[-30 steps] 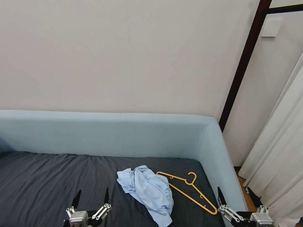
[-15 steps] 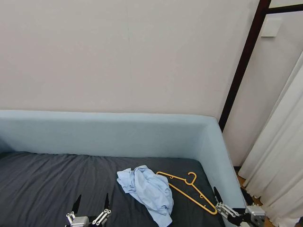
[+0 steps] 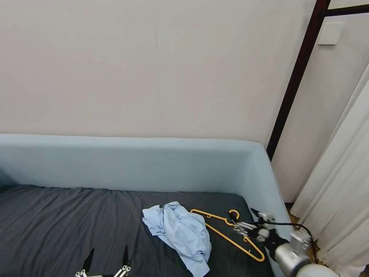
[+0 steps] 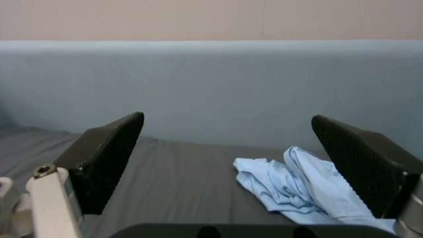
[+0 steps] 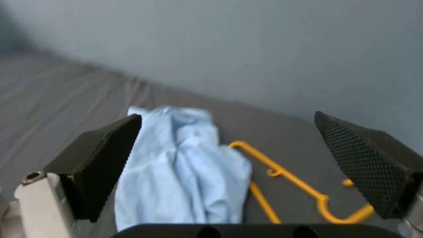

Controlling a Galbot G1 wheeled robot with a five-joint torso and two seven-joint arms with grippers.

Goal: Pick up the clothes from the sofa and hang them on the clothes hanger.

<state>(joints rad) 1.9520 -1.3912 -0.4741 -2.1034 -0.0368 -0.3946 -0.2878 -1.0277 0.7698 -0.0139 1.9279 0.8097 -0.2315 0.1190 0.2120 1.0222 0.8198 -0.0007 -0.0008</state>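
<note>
Right gripper (image 3: pixel 248 223) just swung in over the hanger (image 5: pixel 300 186), fingers wide open and empty; my left gripper (image 3: pixel 108 258) dropped lower, fingers spread too.

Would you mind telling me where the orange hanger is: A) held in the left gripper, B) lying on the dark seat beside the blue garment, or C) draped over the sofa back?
B: the orange hanger lies flat on the dark seat, right of the blue garment, with the open right gripper near its hook.
</note>
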